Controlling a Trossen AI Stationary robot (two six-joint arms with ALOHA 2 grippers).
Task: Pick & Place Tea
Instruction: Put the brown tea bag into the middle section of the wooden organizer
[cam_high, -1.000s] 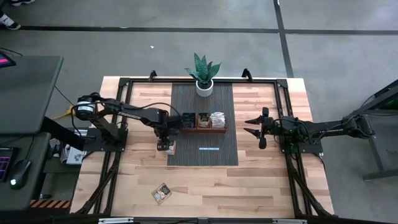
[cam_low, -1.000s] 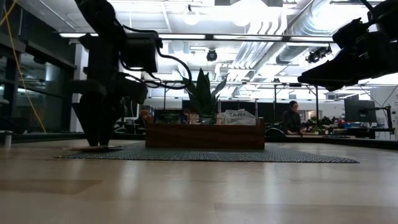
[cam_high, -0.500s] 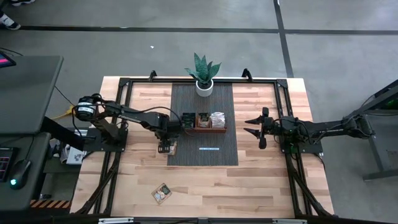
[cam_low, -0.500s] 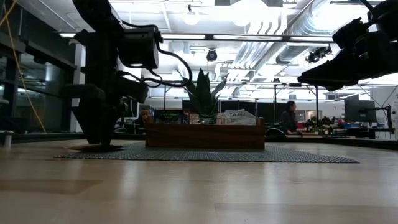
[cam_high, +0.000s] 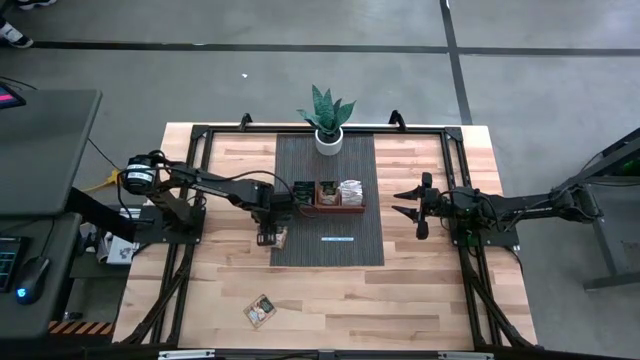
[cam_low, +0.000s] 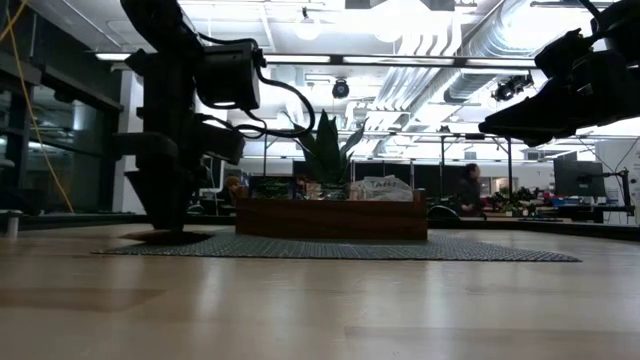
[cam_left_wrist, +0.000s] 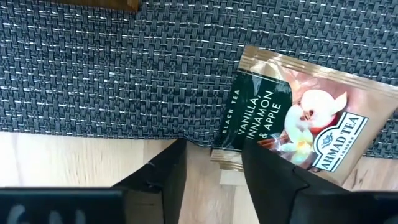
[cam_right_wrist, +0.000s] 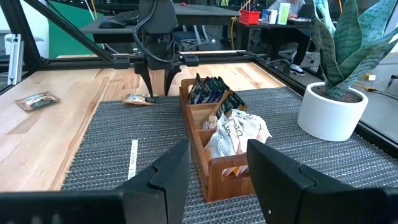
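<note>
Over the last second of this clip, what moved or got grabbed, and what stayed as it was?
The left gripper, down at the mat's left edge, shifted slightly toward the wooden tray and its fingers narrowed around the corner of the tea packet lying there; no lift yet. The right gripper kept hovering open right of the tray. The tray, the plant and the loose packet near the front edge did not move.

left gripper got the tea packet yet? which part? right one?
Not yet: left gripper straddles the tea packet's corner at the mat edge, fingers not yet closed. Right gripper is empty.

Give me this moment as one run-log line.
left gripper: down at tea packet on mat edge | right gripper: waiting beside tray
</note>
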